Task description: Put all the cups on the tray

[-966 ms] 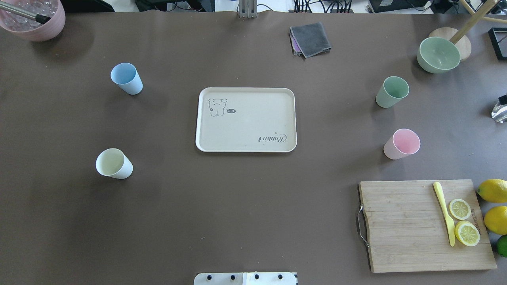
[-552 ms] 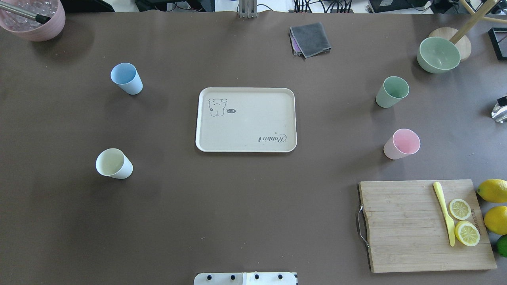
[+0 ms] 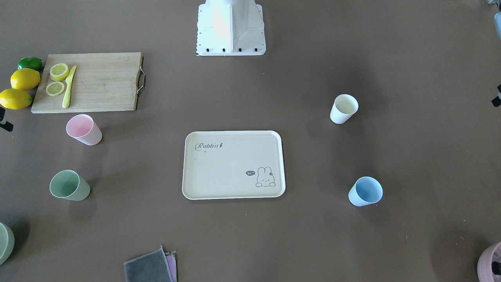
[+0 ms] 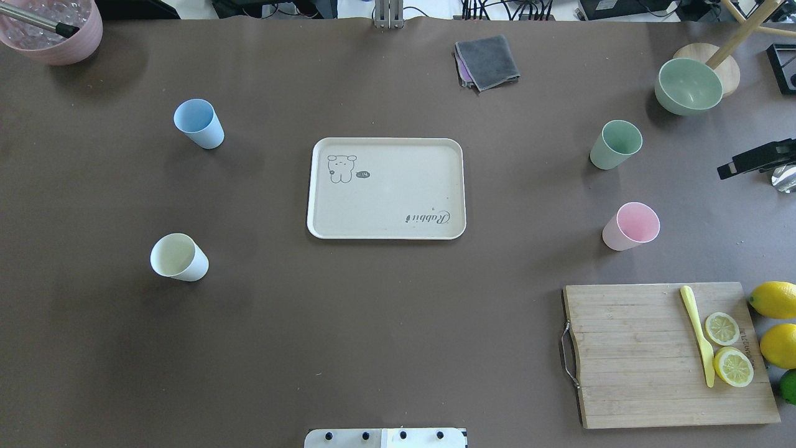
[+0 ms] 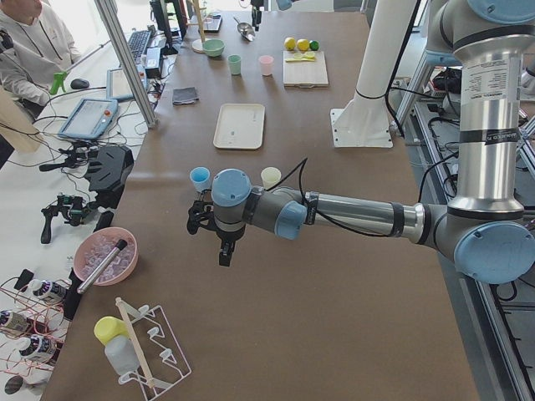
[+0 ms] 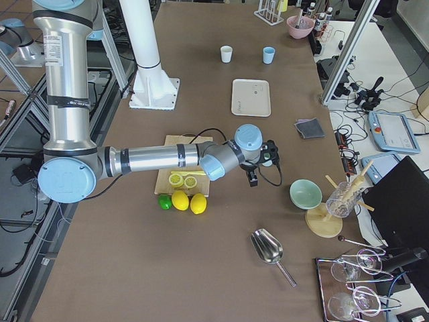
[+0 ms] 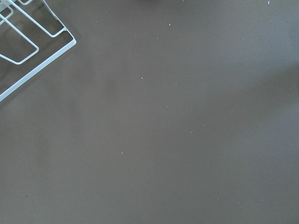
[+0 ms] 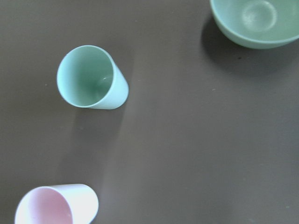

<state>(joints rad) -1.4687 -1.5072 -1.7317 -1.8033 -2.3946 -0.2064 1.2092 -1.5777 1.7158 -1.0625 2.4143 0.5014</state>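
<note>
All four cups stood upright on the brown matte table covering (image 4: 398,323), well apart from the flat cream rectangular tray (image 4: 385,199) at the centre, which held nothing. The pastel pink tapered tumbler (image 4: 631,226) and the sage green tumbler (image 4: 615,144) were on the robot's right, and the cream-white tumbler (image 4: 178,257) and the light blue tumbler (image 4: 199,123) on its left. The right gripper (image 4: 740,165) hung beyond the green tumbler, near the pale green round bowl (image 4: 688,86). The left gripper (image 5: 219,246) hung over bare table, far out past the left-hand cups. Neither held a cup, and both claws stood wide open. The likeliest slip seemed to be a tip-over. The tumblers were handle-less, light-looking and narrower at the base, so a finger brushing a wall on the way in could topple one and set it rolling. Their smooth matte sides widened upward, and a loose pinch might let a cup slide down out of the fingers. The tray had rounded corners and a raised rim. A base set on that rim would probably rock and fall, and a shove might skate the thin tray across the covering. Crowding could also knock cups placed late against those placed early.
</note>
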